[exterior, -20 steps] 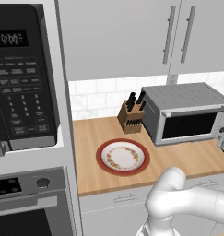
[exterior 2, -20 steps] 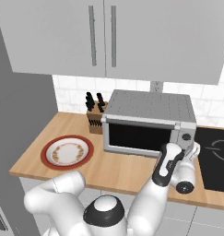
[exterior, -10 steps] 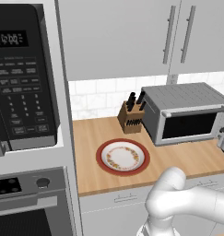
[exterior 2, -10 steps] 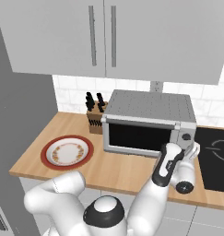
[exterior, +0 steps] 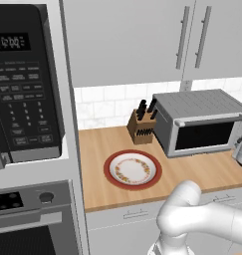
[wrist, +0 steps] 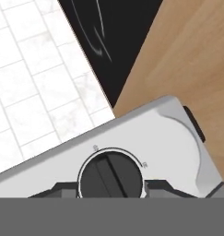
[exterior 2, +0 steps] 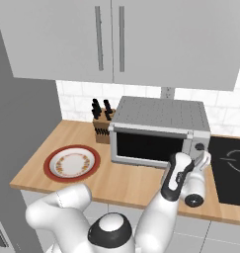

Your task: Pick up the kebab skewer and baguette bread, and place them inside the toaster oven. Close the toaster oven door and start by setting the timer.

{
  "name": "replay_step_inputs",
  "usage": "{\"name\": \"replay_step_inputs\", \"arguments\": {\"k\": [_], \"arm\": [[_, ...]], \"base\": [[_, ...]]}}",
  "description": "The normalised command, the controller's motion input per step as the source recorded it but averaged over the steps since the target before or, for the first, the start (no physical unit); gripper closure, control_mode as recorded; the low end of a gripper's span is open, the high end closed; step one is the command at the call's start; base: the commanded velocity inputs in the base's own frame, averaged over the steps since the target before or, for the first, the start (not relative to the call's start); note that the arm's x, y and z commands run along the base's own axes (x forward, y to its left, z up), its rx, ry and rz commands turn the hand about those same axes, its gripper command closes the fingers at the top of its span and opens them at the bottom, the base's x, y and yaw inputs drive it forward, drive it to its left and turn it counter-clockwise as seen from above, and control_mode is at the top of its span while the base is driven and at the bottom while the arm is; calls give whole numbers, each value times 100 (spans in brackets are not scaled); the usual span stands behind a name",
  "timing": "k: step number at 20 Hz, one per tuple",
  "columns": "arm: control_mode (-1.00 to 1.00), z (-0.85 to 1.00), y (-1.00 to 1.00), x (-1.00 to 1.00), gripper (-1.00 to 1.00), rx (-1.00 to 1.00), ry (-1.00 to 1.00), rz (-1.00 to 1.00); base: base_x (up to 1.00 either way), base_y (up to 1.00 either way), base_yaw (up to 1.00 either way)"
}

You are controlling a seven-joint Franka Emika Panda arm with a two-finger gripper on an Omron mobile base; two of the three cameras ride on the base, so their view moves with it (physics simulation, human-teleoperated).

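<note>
The toaster oven (exterior 2: 161, 116) stands on the wooden counter with its ribbed top showing, also in the left base view (exterior: 197, 107). The toaster oven door (exterior 2: 148, 147) is closed, its dark glass (exterior: 204, 135) upright. My gripper (exterior 2: 202, 158) is at the oven's right control panel. In the hand view my gripper (wrist: 111, 189) is shut on the round black timer knob (wrist: 111, 173), one dark fingertip pressed to each side of it. The kebab skewer and the baguette bread are hidden from view.
A red-rimmed plate (exterior: 132, 169) lies bare on the counter left of the oven, also in the right base view (exterior 2: 72, 163). A knife block (exterior: 143, 124) stands behind it. A black cooktop (exterior 2: 230, 168) lies right of the oven. The big microwave (exterior: 23, 84) is far left.
The arm stays at the oven's right end and nothing on the counter has moved.
</note>
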Motion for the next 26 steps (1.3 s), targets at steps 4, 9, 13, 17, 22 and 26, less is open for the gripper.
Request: {"name": "replay_step_inputs", "arguments": {"k": [4,9,13,17,22,26], "arm": [[-100,-8,-7,37,100,0,0,0],[-100,-15,-19,17,100,1,0,0],[-100,-13,-22,0,100,3,0,-3],[-100,-10,-26,0,100,10,0,-14],[-100,-8,-13,0,100,20,0,-20],[-100,-7,-26,0,100,30,0,-19]], "base": [[0,0,0],[0,0,0],[0,0,0],[0,0,0],[0,0,0],[0,0,0]]}}
